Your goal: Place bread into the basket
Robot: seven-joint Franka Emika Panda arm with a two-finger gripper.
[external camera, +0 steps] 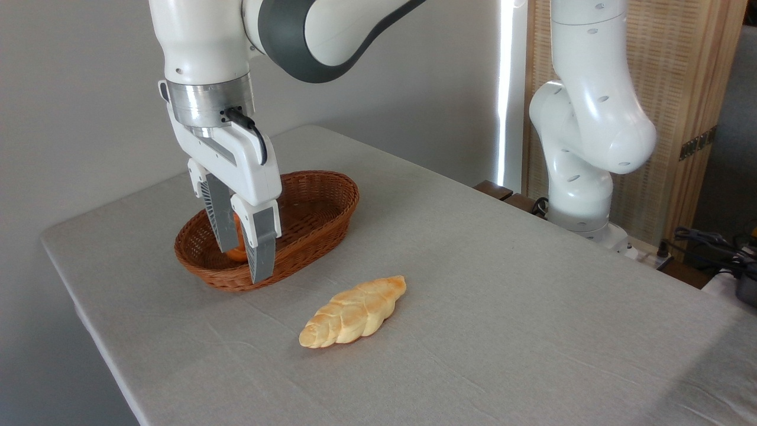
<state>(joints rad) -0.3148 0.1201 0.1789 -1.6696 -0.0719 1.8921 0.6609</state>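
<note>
Only one view here, the fixed camera. The gripper [245,259] is hanging over the near-left end of the basket [322,204], fingers pointing down, one finger [219,220] behind and one [261,242] in front. The bun [237,253] is showing as an orange sliver between them, low in the basket. Can't tell whether the pads are pinching it or have let go; the fingers are hiding most of it. My read: the bun drop-off is the step in hand, either being released or just released. Basket is sitting on the grey-clothed table [532,284], toward the back left. The braided loaf [353,312] is lying on the cloth, near the basket's front rim but apart from it, angled diagonally, untouched. Next move, as I judge it: lift straight up to clear the wicker rim, then travel right and toward the camera to the loaf. Grasping across its narrow width near the middle looks best, since the pointed ends offer little to hold. Count: two bread pieces, one in the basket and one out; one basket; one arm, one gripper.
</note>
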